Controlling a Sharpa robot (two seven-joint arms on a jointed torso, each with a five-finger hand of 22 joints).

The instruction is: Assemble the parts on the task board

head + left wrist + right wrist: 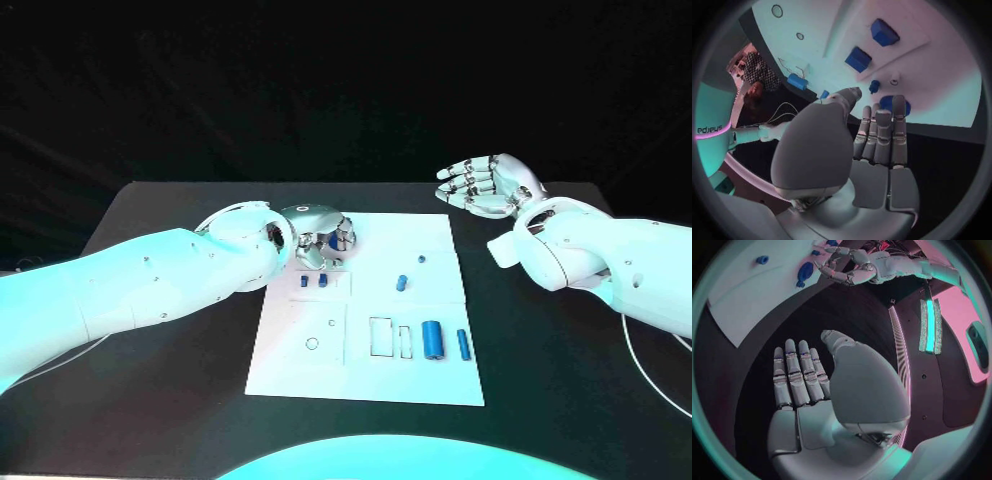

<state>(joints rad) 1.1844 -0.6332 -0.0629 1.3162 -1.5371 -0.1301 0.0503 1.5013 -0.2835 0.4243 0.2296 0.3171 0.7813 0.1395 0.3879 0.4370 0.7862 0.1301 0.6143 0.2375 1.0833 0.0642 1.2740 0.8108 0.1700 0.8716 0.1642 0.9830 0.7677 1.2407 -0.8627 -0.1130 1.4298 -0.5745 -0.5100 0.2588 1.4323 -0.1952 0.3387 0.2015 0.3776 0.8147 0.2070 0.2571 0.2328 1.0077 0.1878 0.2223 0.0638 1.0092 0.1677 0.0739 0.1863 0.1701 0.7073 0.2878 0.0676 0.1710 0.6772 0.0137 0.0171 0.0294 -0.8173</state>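
The white task board [289,350] lies mid-table. My left hand [320,238] hovers over its far left corner with curled fingers [882,130]. Their tips reach a round blue part [893,104], and the thumb stays off it. Nothing is gripped. Two blue blocks [313,282] stand just nearer, seen close as blocks [857,59] in the left wrist view. A thick blue cylinder [433,340] and a slim one [464,344] lie at the near right. My right hand [490,185] is raised beyond the board's far right corner, fingers [795,375] spread and empty.
A small blue piece [402,284] and a tiny peg [421,260] sit mid-board. A rectangular slot [381,337] and a ring hole [313,344] mark the near part. A white cable [642,355] trails on the black table at the right.
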